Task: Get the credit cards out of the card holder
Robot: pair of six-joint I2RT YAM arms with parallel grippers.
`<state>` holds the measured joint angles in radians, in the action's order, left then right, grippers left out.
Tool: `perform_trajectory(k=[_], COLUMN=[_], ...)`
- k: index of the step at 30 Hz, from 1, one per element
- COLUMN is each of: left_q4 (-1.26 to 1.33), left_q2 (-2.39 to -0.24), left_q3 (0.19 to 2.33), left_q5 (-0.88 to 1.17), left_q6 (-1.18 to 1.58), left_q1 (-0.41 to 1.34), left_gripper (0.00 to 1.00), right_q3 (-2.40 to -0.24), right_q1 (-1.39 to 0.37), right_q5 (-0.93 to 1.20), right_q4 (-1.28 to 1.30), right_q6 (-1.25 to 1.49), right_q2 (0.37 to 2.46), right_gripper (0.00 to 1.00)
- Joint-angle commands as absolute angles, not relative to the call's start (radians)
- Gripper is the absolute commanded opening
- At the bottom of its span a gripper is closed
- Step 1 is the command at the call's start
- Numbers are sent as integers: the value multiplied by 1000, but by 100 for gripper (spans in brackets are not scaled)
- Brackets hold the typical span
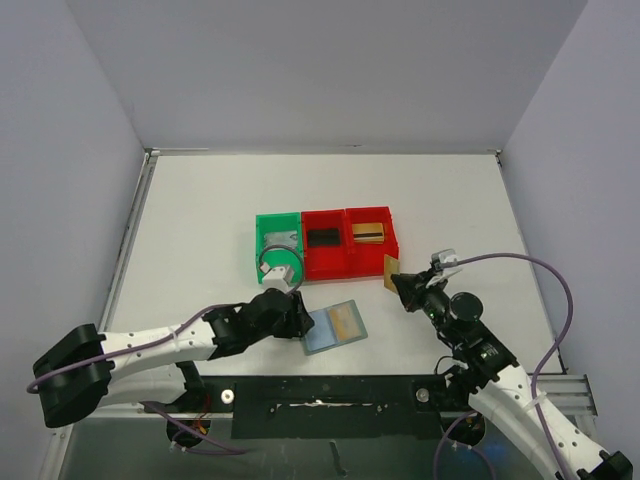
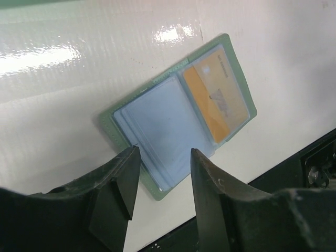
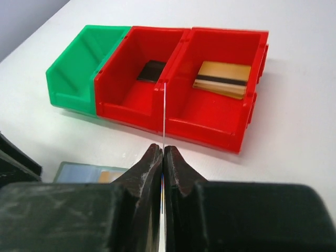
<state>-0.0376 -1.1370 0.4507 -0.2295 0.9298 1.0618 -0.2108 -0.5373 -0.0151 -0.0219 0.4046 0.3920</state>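
Near the counter's (image 1: 200,220) front edge, the left end effector (image 2: 160,184) stands spread over the near corner of the card holder (image 2: 157,131), which lies open and flat. Its right pocket holds a tan card (image 2: 215,100) with print too blurred to read. The right end effector (image 3: 163,157) is pressed together on a gold card (image 1: 392,270), edge-up over bare counter. Beyond, the green bin (image 3: 79,68) holds perhaps a grey card (image 1: 281,241), the middle red bin (image 3: 131,100) a black card (image 3: 152,70), and the right red bin (image 3: 210,115) striped gold cards (image 3: 223,79).
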Motion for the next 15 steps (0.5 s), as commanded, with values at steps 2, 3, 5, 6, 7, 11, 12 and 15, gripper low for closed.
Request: perform_trajectory(k=[2, 3, 5, 6, 7, 11, 12, 15], left_q4=[-137, -154, -187, -201, -214, -245, -250, -282], left_q2=[-1055, -1044, -1022, -1009, -999, -982, -981, -982], left_q3=[526, 533, 550, 557, 564, 593, 601, 625], left_q5=[-261, -257, -244, -236, -226, -176, -166, -154], left_q6=[846, 833, 798, 784, 771, 717, 706, 682], left_q1=[1022, 1008, 975, 957, 936, 850, 829, 770], left_gripper=[46, 48, 51, 52, 53, 58, 59, 65], right_q3=[-238, -246, -269, -283, -302, -385, -405, -478], right_q1=[-538, -539, -538, -537, -535, -504, -483, -378], right_q5=[-86, -99, -122, -136, -145, -107, -70, 118], right_q4=[-164, -177, -207, -223, -238, -258, -258, -254], right_q6=[112, 64, -9, -44, -78, -208, -230, -273], right_q2=[415, 434, 475, 509, 541, 705, 753, 877], right_gripper=[0, 0, 0, 0, 0, 0, 0, 0])
